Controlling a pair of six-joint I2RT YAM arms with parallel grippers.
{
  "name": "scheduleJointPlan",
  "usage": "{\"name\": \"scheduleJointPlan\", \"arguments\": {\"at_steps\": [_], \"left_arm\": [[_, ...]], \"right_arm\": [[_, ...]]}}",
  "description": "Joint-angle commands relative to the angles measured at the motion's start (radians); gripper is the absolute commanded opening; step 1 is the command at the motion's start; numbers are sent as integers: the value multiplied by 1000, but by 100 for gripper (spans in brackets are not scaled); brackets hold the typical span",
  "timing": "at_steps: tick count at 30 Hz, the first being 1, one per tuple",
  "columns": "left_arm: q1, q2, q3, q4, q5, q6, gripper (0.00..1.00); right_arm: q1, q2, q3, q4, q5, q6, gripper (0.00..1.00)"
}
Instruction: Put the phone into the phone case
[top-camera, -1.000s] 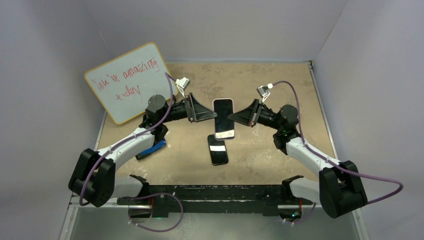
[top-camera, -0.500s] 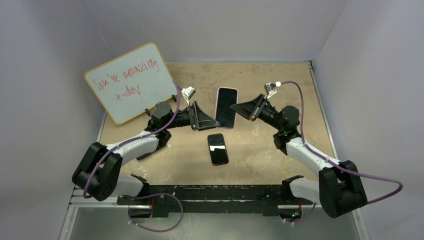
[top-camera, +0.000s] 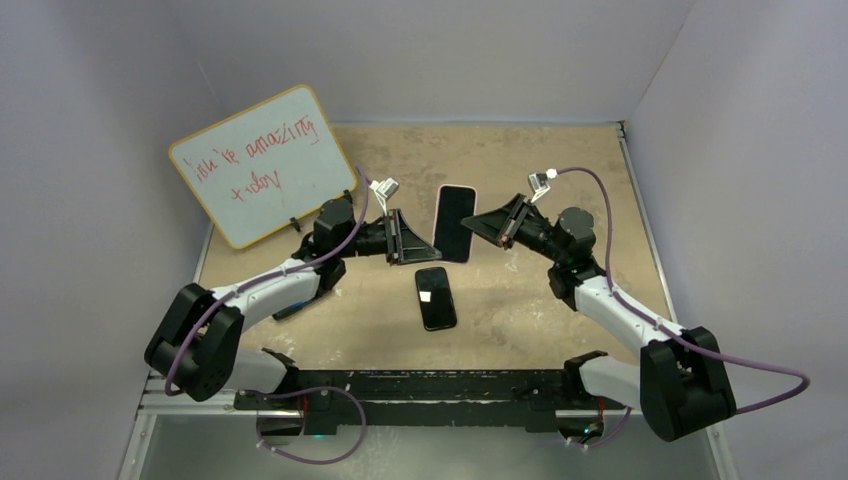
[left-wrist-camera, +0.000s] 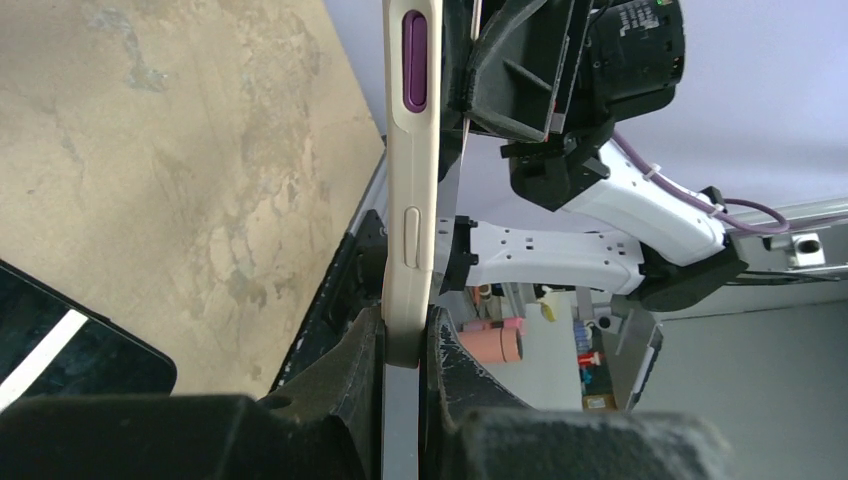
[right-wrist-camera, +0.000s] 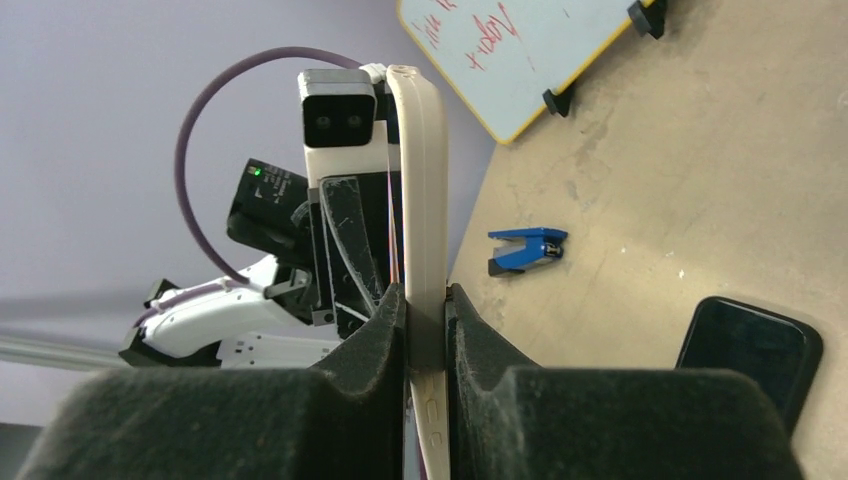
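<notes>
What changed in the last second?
The left gripper moved down and closed on one edge of the case, with the right gripper on its other edge. The phone and whiteboard stayed put.

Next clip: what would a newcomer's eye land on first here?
The cream phone case is held up over the middle of the table, pinched on opposite sides by the left gripper and the right gripper. Just nearer the arm bases a black phone lies flat. A whiteboard with red writing leans at the back left.
</notes>
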Motion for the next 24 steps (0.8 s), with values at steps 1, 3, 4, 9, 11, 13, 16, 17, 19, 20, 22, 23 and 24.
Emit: {"name": "scheduleJointPlan", "arguments": {"at_steps": [1, 3, 4, 9, 11, 13, 16, 17, 19, 20, 22, 23, 24], "left_arm": [[1, -40, 64, -196, -80, 154, 0], [2, -45, 79, -246, -87, 180, 3], [2, -50, 83, -254, -85, 183, 10], [34, -110, 85, -239, -77, 155, 47], [48, -124, 85, -201, -69, 128, 52], [57, -123, 83, -157, -58, 102, 55], [65, -95, 85, -96, -41, 65, 56], [65, -83, 85, -75, -34, 52, 55], [65, -55, 80, -3, -14, 10, 54], [65, -42, 74, 61, -5, -18, 53], [65, -17, 54, 146, 4, -71, 48], [65, -7, 45, 178, 7, -91, 45], [65, 2, 40, 200, 11, -105, 41]], "right_arm": [[3, -36, 87, -19, -30, -66, 12], [5, -33, 84, -2, -39, -63, 1], [5, -32, 83, 5, -46, -61, 0], [4, -31, 88, 45, -112, -59, 0], [5, -27, 91, 79, -155, -46, 0], [7, -26, 92, 109, -189, -32, 0], [24, -18, 105, 105, -239, -36, 0], [37, -10, 112, 93, -255, -45, 0], [56, 5, 121, 76, -268, -59, 0], [64, 8, 121, 76, -269, -59, 0], [74, 10, 122, 70, -263, -61, 0], [76, 11, 125, 61, -258, -64, 0], [76, 11, 130, 48, -256, -72, 0]]}}
